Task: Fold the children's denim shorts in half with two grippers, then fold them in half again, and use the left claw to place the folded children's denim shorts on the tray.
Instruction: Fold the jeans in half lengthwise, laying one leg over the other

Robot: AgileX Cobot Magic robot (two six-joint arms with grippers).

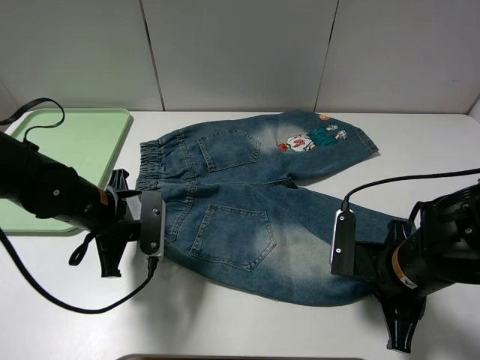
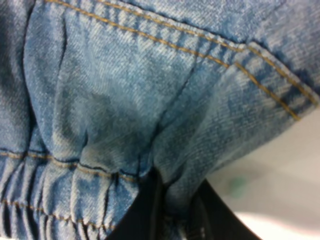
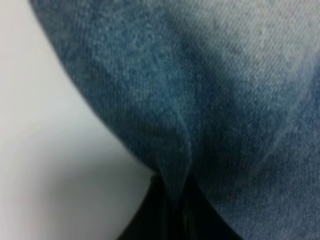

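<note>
Lower right of the frame: the right tool [image 1: 358, 259] is clenched on the near leg's edge of the denim shorts [image 1: 247, 217]. Left of centre, the left tool [image 1: 161, 234] grips their waist end. The shorts lie unfolded on the white surface [image 1: 225, 330], and the tray [image 1: 75, 135] sits upper left. The first fold appears to be starting; next, both tools should lift the near edge together and carry it over.

It looks like a robotics lab, a bare test station and no one's home. The desk [image 1: 225, 330] is plain white, backed by blank white wall panels [image 1: 240, 52] with visible seams. Two black robot arms, the left arm [image 1: 45, 187] and the right arm [image 1: 450, 240], reach over it, trailing a loose black cable [image 1: 409, 179]. Children's denim shorts [image 1: 247, 225] and a pale green tray [image 1: 67, 150] lie on it.
</note>
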